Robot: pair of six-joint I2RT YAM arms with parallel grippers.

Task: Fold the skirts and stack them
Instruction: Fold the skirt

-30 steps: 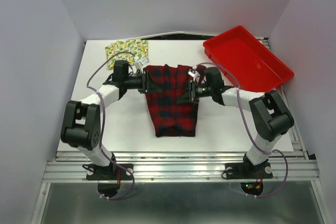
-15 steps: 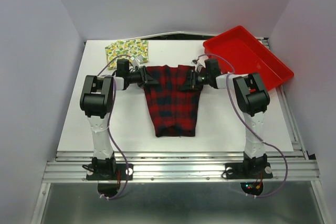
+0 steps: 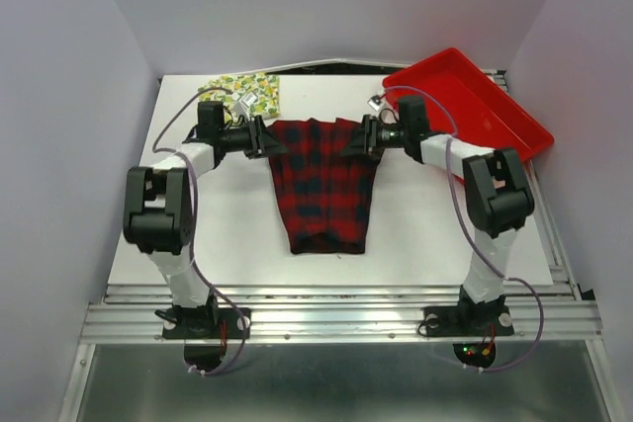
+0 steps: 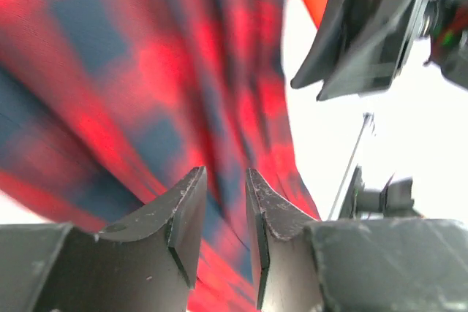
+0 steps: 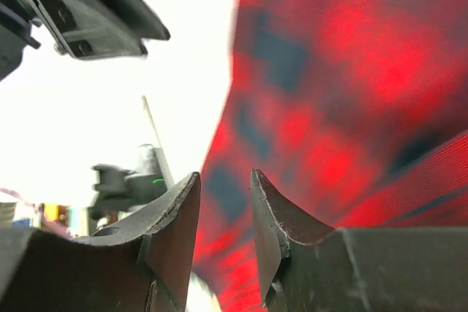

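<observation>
- Plaid skirt (image 3: 324, 185) lies flat mid-desk; lemon skirt (image 3: 240, 96) sits at 11 o'clock.
- Left fingers (image 4: 186, 210) and right fingers (image 5: 175, 213) flank its far corners, slightly parted; I cannot tell whether they pinch cloth.
- Best to move both corners evenly, keeping the fold square.
- White desk (image 3: 218, 224), red tray (image 3: 465, 116) at 2 o'clock, plain walls.

Left claw (image 4: 223, 202) narrowly parted over blurred plaid skirt (image 4: 146, 71); right claw (image 4: 307, 87) opposite.
</observation>
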